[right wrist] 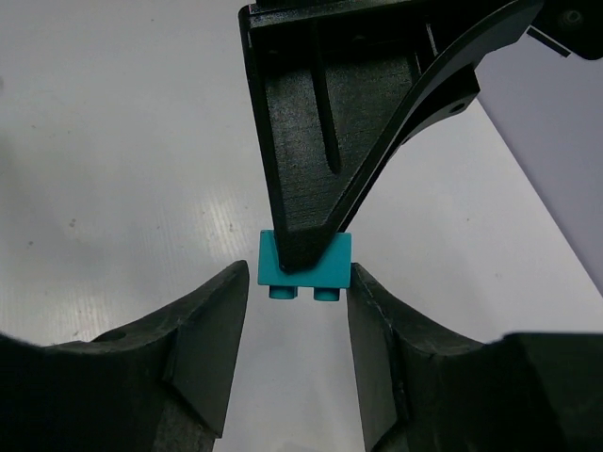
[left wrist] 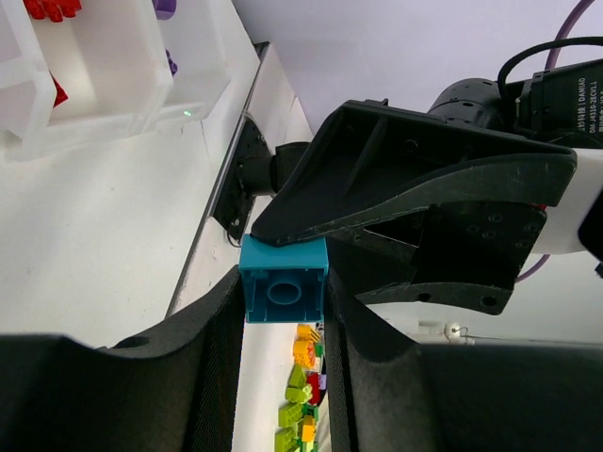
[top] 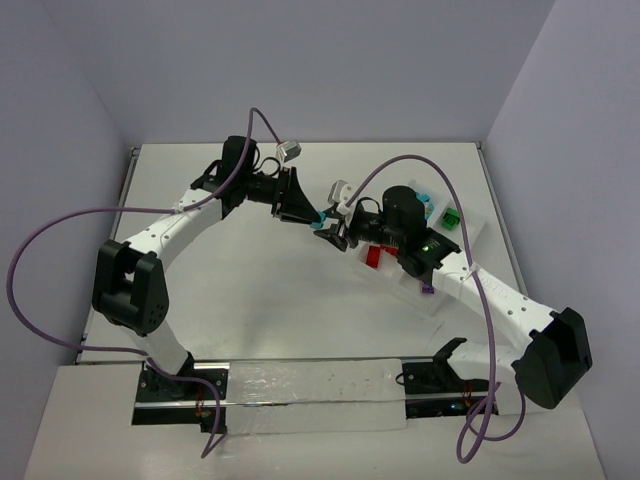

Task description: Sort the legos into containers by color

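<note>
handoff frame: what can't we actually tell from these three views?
- What the tray holds: the right arm covers most of it in the top view; the left wrist view cuts it at the edge.
- Whether the right gripper grips the teal brick: in the right wrist view a finger of the left gripper hides the brick's middle; too small from above.
- The coloured bits: blurred, left wrist view.

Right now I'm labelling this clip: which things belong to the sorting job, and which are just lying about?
Job: teal brick, in the left gripper; tray; red bricks; green brick.
Lying about: purple cables; colourful pile past the table edge.
</note>
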Tool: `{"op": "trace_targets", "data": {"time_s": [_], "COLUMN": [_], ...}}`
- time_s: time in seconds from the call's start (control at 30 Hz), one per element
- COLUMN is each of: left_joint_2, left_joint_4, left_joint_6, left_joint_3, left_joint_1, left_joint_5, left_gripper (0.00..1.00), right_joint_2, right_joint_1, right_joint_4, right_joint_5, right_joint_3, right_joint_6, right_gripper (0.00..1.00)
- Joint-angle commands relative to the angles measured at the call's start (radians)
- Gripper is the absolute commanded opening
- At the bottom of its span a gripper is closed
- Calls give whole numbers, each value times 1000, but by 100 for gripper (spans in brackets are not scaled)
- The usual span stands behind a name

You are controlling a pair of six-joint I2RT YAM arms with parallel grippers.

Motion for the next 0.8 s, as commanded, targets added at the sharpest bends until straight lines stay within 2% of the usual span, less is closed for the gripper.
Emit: {"op": "trace_targets", "data": {"time_s": [0.0,0.23,0.43,0.67,0.77], "left_joint_2": [-6,-7,-5,-5,-5], "left_joint_4": [14,9,5,-3,-1], "left_joint_6": [25,31,35,41,39], "left_joint_3": [6,3,5,4,5], "left_joint_1": [-1,-1,-1,-1,-1], "left_joint_5": [28,25,23,21,22], "left_gripper": [0,0,0,0,0], "right_joint_2": [1,-5,2,18,23], "right_joint_1": [11,11,11,11,11], "right_joint_4": [80,94,102,98,88], "right_joint_5": [13,29,20,11,8], "right_joint_3": [38,29,33,40,44], "right_joint_6": [10,23,37,46,44], "right_gripper": [46,38,50,51,42]}}
